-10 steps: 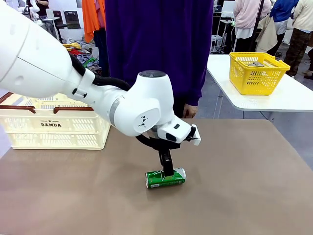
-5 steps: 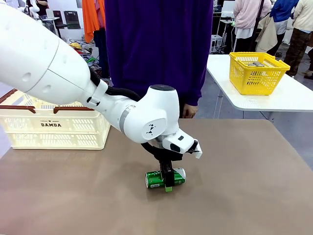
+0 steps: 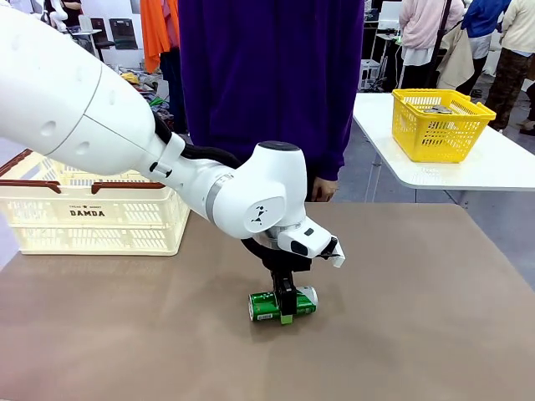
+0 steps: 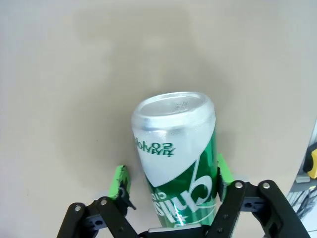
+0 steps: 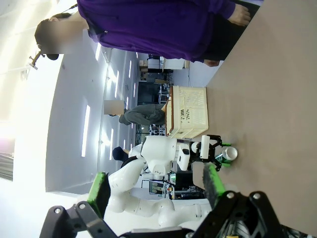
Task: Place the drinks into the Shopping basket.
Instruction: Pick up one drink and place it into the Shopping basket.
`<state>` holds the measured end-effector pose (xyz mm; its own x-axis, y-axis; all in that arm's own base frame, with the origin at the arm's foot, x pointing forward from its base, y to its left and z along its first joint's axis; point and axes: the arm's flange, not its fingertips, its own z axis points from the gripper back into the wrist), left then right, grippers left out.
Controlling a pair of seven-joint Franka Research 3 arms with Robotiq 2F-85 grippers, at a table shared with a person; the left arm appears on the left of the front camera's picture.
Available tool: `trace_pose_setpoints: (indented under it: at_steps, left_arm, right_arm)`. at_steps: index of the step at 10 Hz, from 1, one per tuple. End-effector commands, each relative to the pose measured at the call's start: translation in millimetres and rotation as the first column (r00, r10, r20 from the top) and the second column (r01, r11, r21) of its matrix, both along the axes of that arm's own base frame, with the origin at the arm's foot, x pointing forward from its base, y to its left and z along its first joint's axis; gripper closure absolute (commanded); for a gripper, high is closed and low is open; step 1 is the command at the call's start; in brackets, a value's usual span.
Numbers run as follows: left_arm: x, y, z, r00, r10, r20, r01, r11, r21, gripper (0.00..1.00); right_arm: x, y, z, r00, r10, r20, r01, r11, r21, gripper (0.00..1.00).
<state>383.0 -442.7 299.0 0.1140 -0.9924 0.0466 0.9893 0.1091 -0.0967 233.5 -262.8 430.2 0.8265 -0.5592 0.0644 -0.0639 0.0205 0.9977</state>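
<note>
A green can [image 3: 269, 307] lay on its side on the brown table [image 3: 418, 334], near the middle of the tabletop, with its silver top turned toward the robot's right. Everything else is placed from this can.

The left gripper [image 3: 287, 312] came straight down over the can from above, one finger on each side of its body. Seen from the left wrist, one green pad [image 4: 224, 171] sat against the can's side and the other pad [image 4: 119, 179] stood just clear of it with a strip of table between, so the jaws were spread around the can and not clamped on it.

The Shopping basket [image 3: 92, 221], cream with a brown rim and "DAMDA" on its side, stood well to the can's left and farther back. A person in a purple top [image 3: 267, 83] stood at the table edge beyond the can, one hand [image 3: 324, 190] hanging at that edge. Far to the can's right and behind it, a yellow basket [image 3: 439, 125] sat on a separate white table [image 3: 501, 171].

The right gripper [image 5: 154, 186], well away from the can, had its fingers wide apart and held nothing.
</note>
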Motion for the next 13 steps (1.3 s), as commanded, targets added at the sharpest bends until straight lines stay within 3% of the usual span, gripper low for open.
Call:
trace_pose_setpoints:
  at_steps: [1,7,8,9,11,12,13]
  left_arm:
    - [-0.2,-0.9,2.6,1.0,-0.009,-0.02,0.009,1.0,0.018,1.0]
    - [0.6,1.1,4.8,0.999,0.02,-0.036,-0.019,0.999,0.028,1.0]
    - [8.2,10.3,28.0,0.998,0.065,-0.002,-0.065,0.996,0.057,1.0]
    - [15.2,24.1,69.6,0.996,0.084,0.011,-0.085,0.995,0.046,1.0]
    - [39.6,69.2,177.4,0.974,0.215,0.066,-0.218,0.975,0.043,1.0]
    - [56.0,99.5,222.2,0.932,0.342,0.123,-0.344,0.939,-0.009,1.0]
    - [67.7,134.8,254.6,0.86,0.486,0.154,-0.484,0.873,-0.056,1.0]
  right_arm:
    - [-0.4,-1.2,1.9,1.0,0.003,0.011,-0.003,1.0,0.002,0.0]
    - [-0.4,-1.2,1.9,1.0,0.003,0.011,-0.003,1.0,0.002,0.0]
    - [-0.4,-1.2,1.9,1.0,0.003,0.011,-0.003,1.0,0.002,0.0]
    - [-0.4,-1.2,1.9,1.0,0.003,0.011,-0.003,1.0,0.002,0.0]
    - [-0.4,-1.2,1.9,1.0,0.003,0.011,-0.003,1.0,0.002,0.0]
    - [-0.4,-1.2,1.9,1.0,0.003,0.011,-0.003,1.0,0.002,0.0]
    - [-0.4,-1.2,1.9,1.0,0.003,0.011,-0.003,1.0,0.002,0.0]
